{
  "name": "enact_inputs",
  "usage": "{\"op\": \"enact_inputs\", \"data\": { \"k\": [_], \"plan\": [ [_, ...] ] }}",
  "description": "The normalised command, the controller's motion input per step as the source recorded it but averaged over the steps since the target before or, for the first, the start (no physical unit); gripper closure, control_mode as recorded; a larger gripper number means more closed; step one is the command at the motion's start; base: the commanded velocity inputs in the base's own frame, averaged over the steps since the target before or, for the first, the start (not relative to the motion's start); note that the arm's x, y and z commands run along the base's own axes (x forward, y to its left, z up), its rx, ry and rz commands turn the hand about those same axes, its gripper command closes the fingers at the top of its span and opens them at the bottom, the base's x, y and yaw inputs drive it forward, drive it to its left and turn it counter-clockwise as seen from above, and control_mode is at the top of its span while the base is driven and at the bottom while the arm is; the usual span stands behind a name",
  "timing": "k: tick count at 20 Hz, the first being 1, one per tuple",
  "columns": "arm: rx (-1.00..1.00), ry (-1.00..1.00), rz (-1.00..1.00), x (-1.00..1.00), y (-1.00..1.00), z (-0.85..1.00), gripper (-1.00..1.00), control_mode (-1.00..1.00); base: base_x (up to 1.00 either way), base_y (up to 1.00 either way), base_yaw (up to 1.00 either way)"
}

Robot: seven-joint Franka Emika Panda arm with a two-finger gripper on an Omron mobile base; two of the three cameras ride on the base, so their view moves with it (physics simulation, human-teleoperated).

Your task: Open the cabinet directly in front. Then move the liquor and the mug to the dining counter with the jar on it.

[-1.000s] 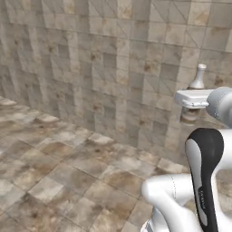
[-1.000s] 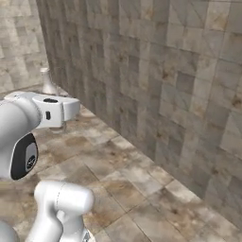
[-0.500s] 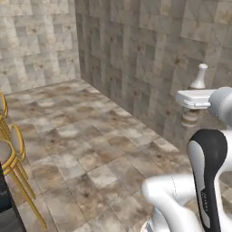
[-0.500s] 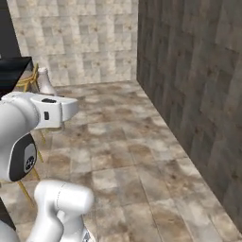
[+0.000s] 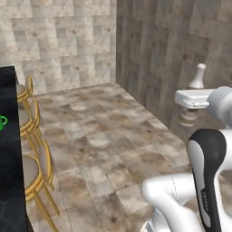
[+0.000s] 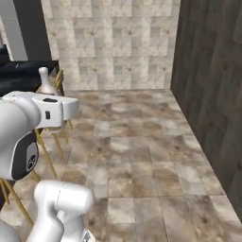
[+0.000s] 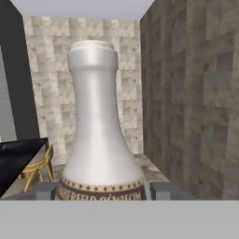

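Black marble of the dining counter (image 5: 10,149) runs along the left edge of the left base view, yellow-framed stools (image 5: 34,167) tucked against it and the green mug (image 5: 2,122) standing on top. White arm links fold up from the base, the forearm held level and high. At its end the gripper (image 7: 100,190) is clamped on the liquor (image 7: 99,135), which stands upright between the fingers (image 7: 45,190), off the floor.

A dark band around the base of the liquor (image 7: 95,140) carries pale capital lettering, cut off below, reading roughly "ABERFELD" and a second unclear word.
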Motion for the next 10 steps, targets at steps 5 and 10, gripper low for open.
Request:
{"op": "enact_inputs", "data": {
  "k": [5,10],
  "plan": [
    [0.0,0.0,0.0,0.0,0.0,0.0,1.0,1.0,1.0,-0.17,0.22],
    [0.0,0.0,0.0,0.0,0.0,0.0,1.0,1.0,1.0,-0.56,0.13]
  ]
}}
